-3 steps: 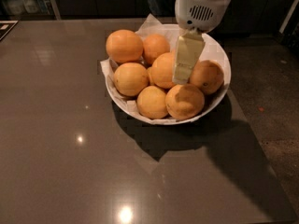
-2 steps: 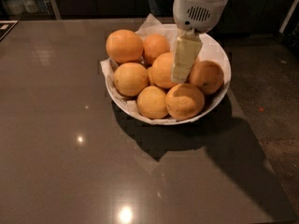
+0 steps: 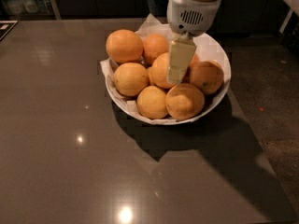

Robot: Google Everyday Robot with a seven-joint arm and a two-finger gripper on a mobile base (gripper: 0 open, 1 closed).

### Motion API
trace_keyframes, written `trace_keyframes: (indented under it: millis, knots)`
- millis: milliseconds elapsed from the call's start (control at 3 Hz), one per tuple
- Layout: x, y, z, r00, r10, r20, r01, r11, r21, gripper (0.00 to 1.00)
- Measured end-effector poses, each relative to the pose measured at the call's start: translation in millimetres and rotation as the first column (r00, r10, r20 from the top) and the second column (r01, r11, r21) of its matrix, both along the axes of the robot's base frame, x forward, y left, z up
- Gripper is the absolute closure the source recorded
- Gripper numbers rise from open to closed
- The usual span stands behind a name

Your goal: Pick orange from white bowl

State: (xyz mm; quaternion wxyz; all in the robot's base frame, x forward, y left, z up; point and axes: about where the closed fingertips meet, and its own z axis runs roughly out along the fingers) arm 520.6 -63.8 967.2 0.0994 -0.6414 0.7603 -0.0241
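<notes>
Bench (image 3: pixel 70 162): dark and glossy. I see two light glints on its near part, and a shadow spreads near and right of the bowl.
White bowl (image 3: pixel 216 48): sits on the far half of the bench, right of centre, heaped with oranges.
Near oranges: two lie side by side at the near rim, the smaller one (image 3: pixel 153 101) on the left and the near-right one (image 3: pixel 184 101) touching it.
Side oranges: the left one (image 3: pixel 131 78) and the right one (image 3: pixel 205 76), which has a small dark dot.
Orange (image 3: pixel 160 71): in the middle of the heap, resting on its neighbours, partly hidden by the gripper.
Gripper (image 3: pixel 175 76): its pale tip hangs over the orange's right side, under the white wrist housing (image 3: pixel 191 13). I cannot tell whether it is spread or closed.
Far oranges: the large far-left one (image 3: pixel 124 45) and the one beside it (image 3: pixel 155 48).
Paper lining (image 3: pixel 150 22): a crumpled white corner pokes above the far rim.
</notes>
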Motion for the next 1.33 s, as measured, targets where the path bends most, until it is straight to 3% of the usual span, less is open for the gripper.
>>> trace_keyframes:
  millis: [1333]
  knots:
    - [19.3,6.0,-19.2,0.9993,-0.005,-0.038,0.004,1.000,-0.022,0.28]
